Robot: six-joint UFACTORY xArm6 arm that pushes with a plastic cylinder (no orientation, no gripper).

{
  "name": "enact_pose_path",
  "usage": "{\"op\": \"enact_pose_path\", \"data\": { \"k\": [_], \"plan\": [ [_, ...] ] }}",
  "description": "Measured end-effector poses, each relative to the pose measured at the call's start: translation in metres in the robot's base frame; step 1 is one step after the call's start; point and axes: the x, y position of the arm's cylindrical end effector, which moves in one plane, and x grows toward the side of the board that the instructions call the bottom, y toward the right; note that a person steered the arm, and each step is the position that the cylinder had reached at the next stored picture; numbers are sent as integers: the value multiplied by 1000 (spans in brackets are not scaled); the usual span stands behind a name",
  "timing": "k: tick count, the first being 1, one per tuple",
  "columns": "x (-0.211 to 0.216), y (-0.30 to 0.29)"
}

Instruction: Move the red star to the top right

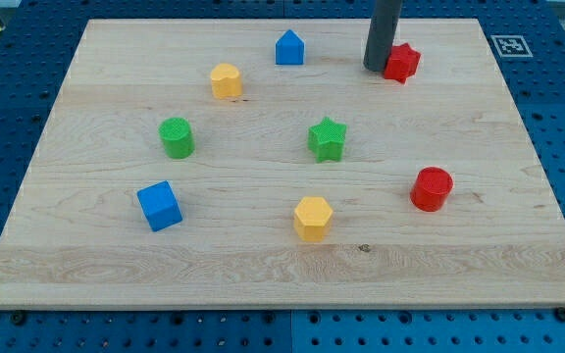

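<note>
I'm working over a lab test rig: a wooden board (263,265) on a blue perforated bench (8,88), with a printed fiducial marker (510,45) beside it.

The dark rod covers the view's left edge of the small red star-shaped block (402,63), so that side of the star just isn't visible, and I can't tell if my tip (377,68) is actually touching it or sitting just beside it. The rod itself runs off the view's top, so whatever is above it is cut off. The black-and-white square marker (510,45) at the light wooden counter's (263,255) top-right corner is too small to read its pattern.
</note>
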Motion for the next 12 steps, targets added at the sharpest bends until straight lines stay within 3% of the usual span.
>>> {"op": "enact_pose_path", "data": {
  "k": [6, 12],
  "plan": [
    [50, 78],
    [-12, 36]
  ]
}}
